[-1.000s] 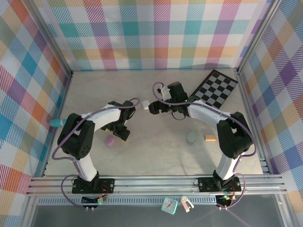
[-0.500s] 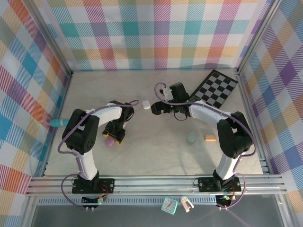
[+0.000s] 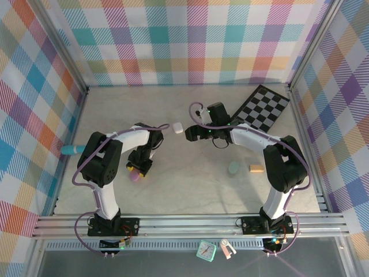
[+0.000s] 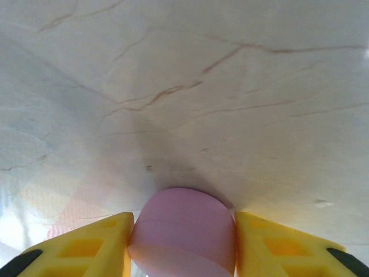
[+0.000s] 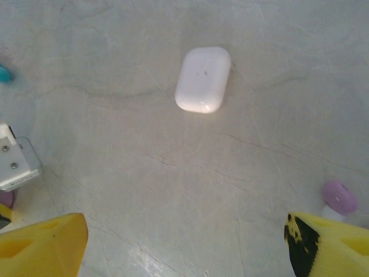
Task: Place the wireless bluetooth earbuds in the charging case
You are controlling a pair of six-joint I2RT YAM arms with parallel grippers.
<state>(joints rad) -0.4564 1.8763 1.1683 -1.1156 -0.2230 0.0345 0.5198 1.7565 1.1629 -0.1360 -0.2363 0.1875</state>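
Left wrist view puts your left jaws clenched on the lilac case (image 4: 183, 228), a yellow finger (image 4: 86, 248) pressed to each side of it while it rests on the desk (image 4: 230, 86). Your right jaws stand released and wide, farther right, facing the white case (image 5: 203, 79), which lies apart from them. One lilac earbud (image 5: 339, 196) lies on the desk just beside a finger of the right jaws.

The pale veined marble tabletop (image 3: 190, 193) bears a white pebble-shaped case (image 3: 177, 126), a lilac case (image 3: 133, 177), a mint-green case (image 3: 233, 168), a small tan block (image 3: 255, 168) and a checkered black-and-white mat (image 3: 263, 108).
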